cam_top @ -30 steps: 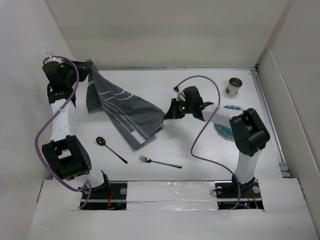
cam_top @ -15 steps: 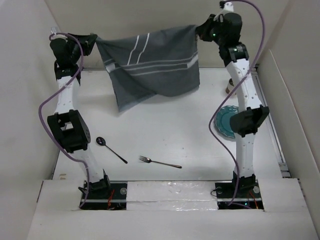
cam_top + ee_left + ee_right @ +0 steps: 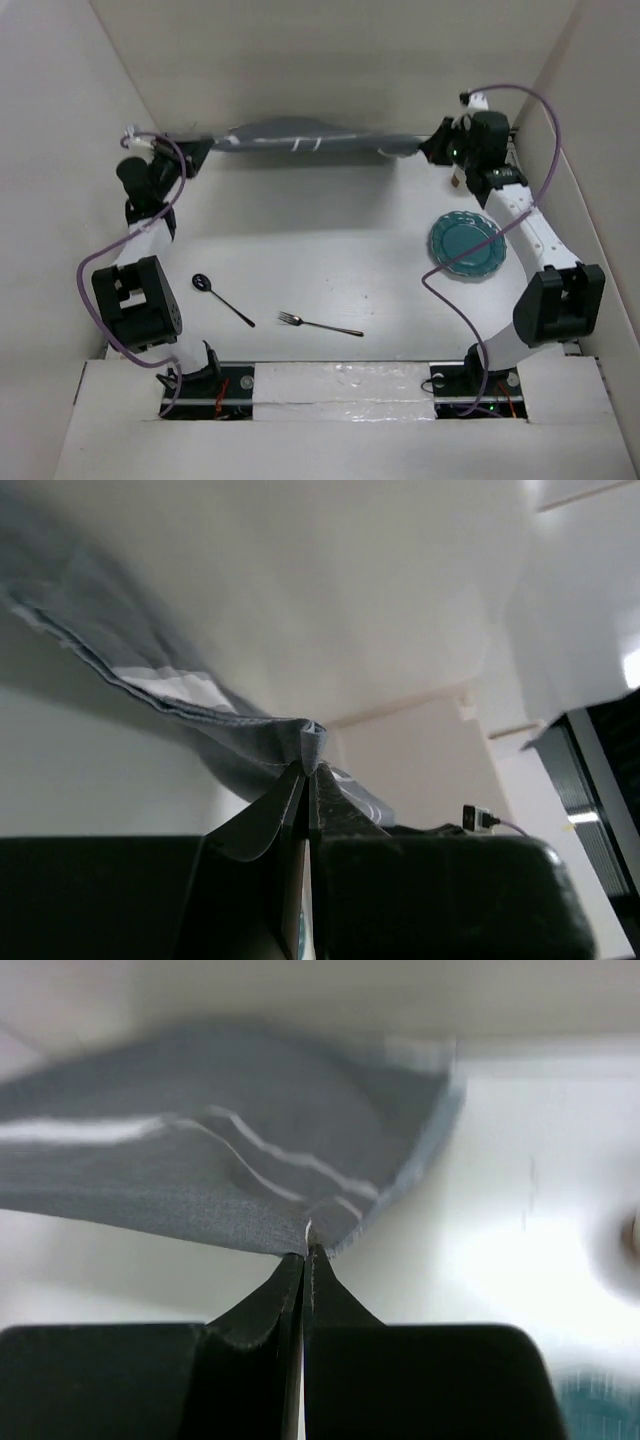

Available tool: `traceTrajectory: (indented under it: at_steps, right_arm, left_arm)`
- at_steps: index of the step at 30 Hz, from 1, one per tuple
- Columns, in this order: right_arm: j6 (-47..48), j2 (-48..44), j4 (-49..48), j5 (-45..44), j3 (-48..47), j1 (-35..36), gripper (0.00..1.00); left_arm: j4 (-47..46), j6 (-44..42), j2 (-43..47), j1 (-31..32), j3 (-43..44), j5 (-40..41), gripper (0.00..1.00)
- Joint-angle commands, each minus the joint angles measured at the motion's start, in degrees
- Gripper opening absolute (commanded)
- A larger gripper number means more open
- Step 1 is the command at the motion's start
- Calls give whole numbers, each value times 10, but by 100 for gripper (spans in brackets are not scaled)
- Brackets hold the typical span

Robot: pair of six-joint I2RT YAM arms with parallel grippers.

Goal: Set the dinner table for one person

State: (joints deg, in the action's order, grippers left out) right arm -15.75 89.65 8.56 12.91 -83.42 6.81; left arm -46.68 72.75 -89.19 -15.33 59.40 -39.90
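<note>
Where the table (image 3: pixel 330 270) meets the back wall, the cloth (image 3: pixel 300 140), hanging curtain-high a moment ago, now stretches lower between the arms, likely ready for spreading. The left gripper (image 3: pixel 200 150) and right gripper (image 3: pixel 432 150), jaws fully closed, each pinch a corner.

no lettering, label, brand, number or sign is showing legibly in any of the three views.
</note>
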Motion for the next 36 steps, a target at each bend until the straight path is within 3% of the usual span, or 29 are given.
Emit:
traceTrajectory:
  at_steps: [1,4,6,10,20,26,27,29,31,32,34,35,36]
  right_arm:
    - [13,-53,-80,19,149,-5,0]
    - [-2,-90,-116,25,274,1,0]
    - [-7,-95,-98,13,321,7,0]
    - [-12,-91,-65,10,374,7,0]
    - [-26,-187,1,0,491,23,0]
    - [-53,-242,44,-17,514,35,0]
    - [-58,-245,50,-18,514,40,0]
    - [-73,-254,68,-29,514,45,0]
    - [-79,-264,76,-31,511,45,9]
    - [-81,-266,89,-34,507,45,24]
    - [-77,-271,108,-39,484,45,37]
    - [-73,-280,139,-46,461,45,49]
    - [-73,-280,139,-46,461,45,49]
  left_arm:
    - [-76,-44,65,-23,-141,-33,0]
    - [-61,-74,93,-35,-231,-44,0]
    - [21,-136,97,-35,-249,-33,0]
    - [44,-175,104,-35,-321,-27,0]
    - [227,-283,190,-35,-349,-16,0]
    - [320,-301,245,-35,-347,7,0]
    - [337,-312,250,-35,-343,15,1]
    - [386,-321,267,-35,-331,39,16]
    - [417,-334,281,-35,-315,68,27]
    - [448,-339,285,-35,-309,80,32]
    - [465,-349,299,-35,-285,112,40]
    - [498,-352,295,-35,-245,124,40]
    - [498,-352,295,-23,-244,129,40]
